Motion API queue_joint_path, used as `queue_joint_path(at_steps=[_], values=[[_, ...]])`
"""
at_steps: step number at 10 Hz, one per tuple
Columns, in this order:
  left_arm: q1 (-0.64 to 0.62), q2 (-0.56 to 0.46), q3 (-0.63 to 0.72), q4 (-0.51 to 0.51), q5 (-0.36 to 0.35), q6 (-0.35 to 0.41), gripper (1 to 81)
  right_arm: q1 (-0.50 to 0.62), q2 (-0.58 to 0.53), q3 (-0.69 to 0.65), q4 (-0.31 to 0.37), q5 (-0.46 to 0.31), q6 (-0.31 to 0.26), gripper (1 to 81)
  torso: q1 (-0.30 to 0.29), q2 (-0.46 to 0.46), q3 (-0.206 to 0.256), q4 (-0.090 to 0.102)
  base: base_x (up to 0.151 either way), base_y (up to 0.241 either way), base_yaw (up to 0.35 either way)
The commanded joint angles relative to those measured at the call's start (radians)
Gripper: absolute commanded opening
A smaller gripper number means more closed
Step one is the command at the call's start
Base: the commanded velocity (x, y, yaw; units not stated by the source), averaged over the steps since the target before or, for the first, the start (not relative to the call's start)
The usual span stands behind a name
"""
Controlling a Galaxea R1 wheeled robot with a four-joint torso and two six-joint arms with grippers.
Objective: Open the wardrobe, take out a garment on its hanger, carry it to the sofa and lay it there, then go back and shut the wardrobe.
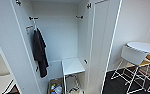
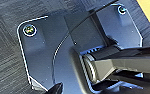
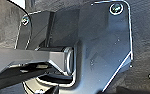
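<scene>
Doors of the tall white wardrobe [image 1: 96,37] stand wide open in front of me in my head view. Inside, on its left wall, a black short-sleeved T-shirt [image 1: 39,53] hangs from a black peg [image 1: 32,18] near the top. Another black peg [image 1: 79,17] sticks out from the right wall, and nothing hangs on it. I cannot find the white T-shirt or its hanger in the wardrobe. Low down in the wardrobe stands a small white stand with thin legs [image 1: 73,66]. Beside it, on the wardrobe's floor, sits a box of mixed colourful things [image 1: 55,88]; I cannot tell what they are.

To the right of the wardrobe I see a white chair with wire legs [image 1: 132,58] on the dark carpet floor [image 1: 118,85]. It is pushed close to a round white counter [image 1: 144,47]. The wall [image 1: 136,22] behind them is plain white.

My 2 wrist views look down at the dark carpet past the robot's own dark plates and bars. I cannot tell whether my left claw or my right claw is released or clenched.
</scene>
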Motion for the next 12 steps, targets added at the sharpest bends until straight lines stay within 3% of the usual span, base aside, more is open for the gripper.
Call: queue_joint_path(at_steps=[1, 9, 12], values=[[-0.038, 0.005, -0.003, 0.01, 0.042, 0.009, 81.1, 0.033, -0.001, 0.001, -0.012, -0.035, 0.002, 81.1, 0.001, 0.0, 0.0, 0.0, 0.0, 0.0, 0.262], [-0.04, 0.01, -0.001, 0.01, 0.042, 0.009, 81.1, 0.029, -0.001, 0.003, -0.012, -0.035, 0.0, 81.1, 0.001, 0.0, 0.0, 0.0, 0.0, 0.0, 0.156], [-0.04, 0.01, 0.0, 0.009, 0.042, 0.007, 81.1, 0.029, -0.001, 0.001, -0.012, -0.035, 0.002, 81.1, 0.001, 0.0, 0.0, 0.0, 0.0, 0.0, 0.033]])
